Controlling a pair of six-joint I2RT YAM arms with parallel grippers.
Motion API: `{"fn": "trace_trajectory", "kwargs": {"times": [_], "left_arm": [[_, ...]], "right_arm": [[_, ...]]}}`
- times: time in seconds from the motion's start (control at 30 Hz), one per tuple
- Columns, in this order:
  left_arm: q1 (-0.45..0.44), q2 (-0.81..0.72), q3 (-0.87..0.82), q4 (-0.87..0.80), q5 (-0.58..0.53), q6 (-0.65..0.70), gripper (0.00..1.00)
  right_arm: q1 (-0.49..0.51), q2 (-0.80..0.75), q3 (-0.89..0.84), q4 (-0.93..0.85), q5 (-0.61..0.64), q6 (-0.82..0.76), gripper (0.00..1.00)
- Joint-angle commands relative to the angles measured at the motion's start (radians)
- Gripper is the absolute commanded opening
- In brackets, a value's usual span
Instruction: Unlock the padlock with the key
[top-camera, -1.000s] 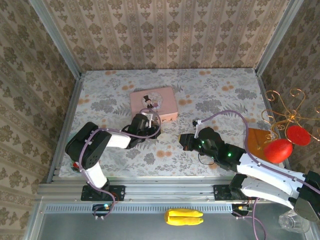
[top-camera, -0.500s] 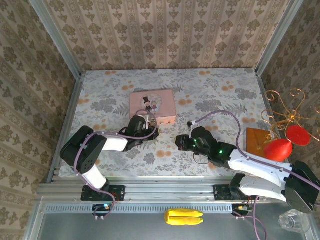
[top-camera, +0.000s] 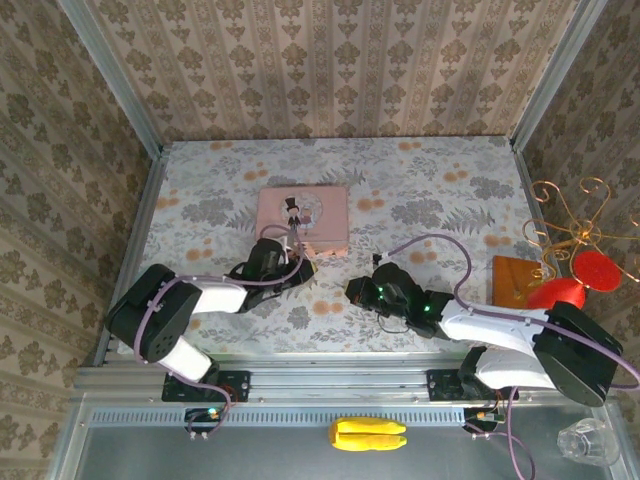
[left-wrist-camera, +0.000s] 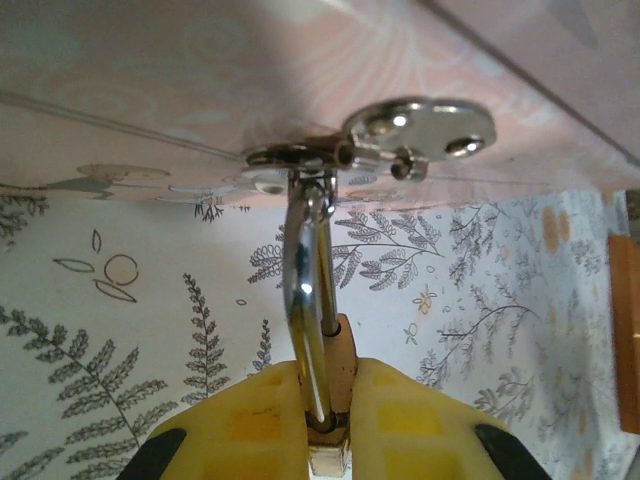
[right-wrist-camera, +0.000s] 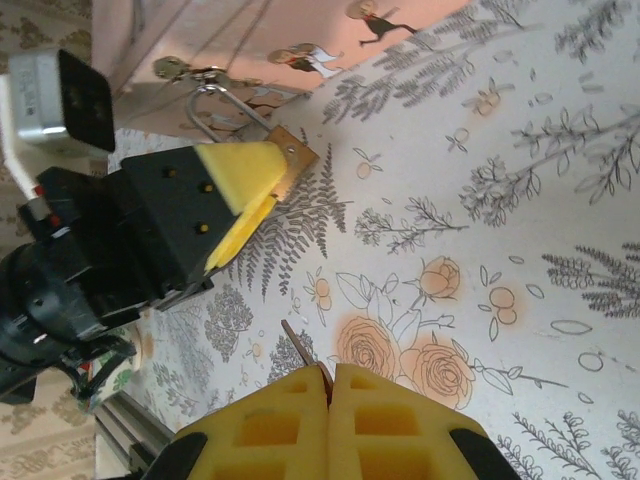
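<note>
The brass padlock (left-wrist-camera: 342, 352) hangs by its silvery shackle (left-wrist-camera: 304, 270) from the hasp of the pink tin (top-camera: 303, 215). My left gripper (left-wrist-camera: 330, 372) is shut on the padlock body, just in front of the tin. In the right wrist view the same padlock (right-wrist-camera: 291, 152) sticks out of the left gripper (right-wrist-camera: 252, 190). My right gripper (right-wrist-camera: 330, 372) is shut on the key (right-wrist-camera: 304, 352), a thin dark sliver poking out past its yellow pads towards the padlock, with a stretch of tablecloth still between them. From above, the right gripper (top-camera: 352, 290) sits a short way right of the left gripper (top-camera: 303, 266).
A wooden base (top-camera: 515, 285) with a gold wire stand and red ornaments (top-camera: 568, 290) sits at the right edge, close to the right arm. Patterned walls close in the back and both sides. A yellow object (top-camera: 368, 434) lies below the table's front rail.
The right arm has come down, bringing the key closer to the padlock's height. The left gripper has shifted slightly nearer with the padlock, and the tin has turned a little squarer.
</note>
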Motion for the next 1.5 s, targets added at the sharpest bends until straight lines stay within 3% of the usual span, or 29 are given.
{"fn": "trace_trajectory", "kwargs": {"times": [0.0, 0.3, 0.63, 1.47], "left_arm": [[0.004, -0.055, -0.005, 0.127, 0.034, -0.102, 0.0], [0.007, -0.142, -0.041, 0.144, 0.027, -0.177, 0.0], [0.014, -0.057, -0.071, 0.355, 0.071, -0.292, 0.0], [0.005, -0.012, -0.111, 0.485, 0.054, -0.426, 0.0]], "right_arm": [[0.01, 0.049, -0.011, 0.13, 0.012, 0.1, 0.0], [0.012, 0.174, 0.029, 0.199, -0.034, 0.123, 0.0], [-0.038, 0.295, 0.051, 0.365, -0.156, 0.165, 0.0], [-0.153, 0.405, -0.011, 0.64, -0.229, 0.109, 0.0]]}}
